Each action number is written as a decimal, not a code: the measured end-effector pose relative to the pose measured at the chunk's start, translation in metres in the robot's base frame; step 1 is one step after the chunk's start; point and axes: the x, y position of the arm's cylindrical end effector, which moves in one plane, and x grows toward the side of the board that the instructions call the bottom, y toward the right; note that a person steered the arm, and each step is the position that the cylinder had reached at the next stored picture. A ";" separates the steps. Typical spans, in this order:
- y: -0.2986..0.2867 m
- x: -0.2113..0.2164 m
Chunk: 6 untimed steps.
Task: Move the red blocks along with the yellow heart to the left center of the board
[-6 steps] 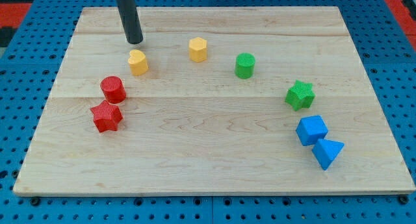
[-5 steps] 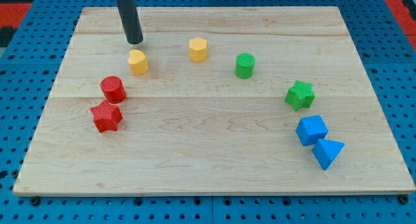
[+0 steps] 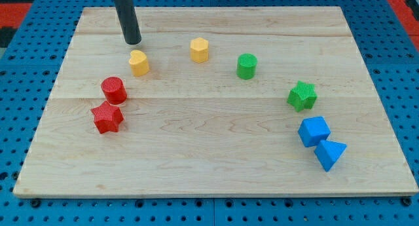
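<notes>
1. No brand, label or writing can be read anywhere in the view.
2. The yellow heart [image 3: 138,62] is a small ribbed block lying flat on the wooden board [image 3: 216,160], in the board's upper left part, lobes toward the view's left.
3. The red cylinder [image 3: 114,90] stands at about 7 o'clock from the heart, near it but apart.
4. The red star [image 3: 107,117] lies just beside the cylinder at its 6 o'clock, very close or touching; both sit at the board's left centre.
5. My tip [image 3: 133,41] rests at 12 o'clock from the heart, near it with a bare strip of wood between them. The dark rod rises almost straight, leaning slightly to the view's left, and leaves the view at the top.
6. The arm has no jaws; it ends in the rod, which holds nothing.
7. Outward, at 3 o'clock from the heart: a yellow hexagon [image 3: 200,50], then a green cylinder [image 3: 247,66].
8. Further, toward 4 o'clock: a green star [image 3: 302,95], a blue cube [image 3: 314,131] and a blue triangle [image 3: 330,154], the two blue blocks touching.
9. The board lies on a blue pegboard bench [image 3: 26,128].
</notes>
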 end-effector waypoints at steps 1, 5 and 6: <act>0.003 0.001; 0.023 0.059; 0.062 0.064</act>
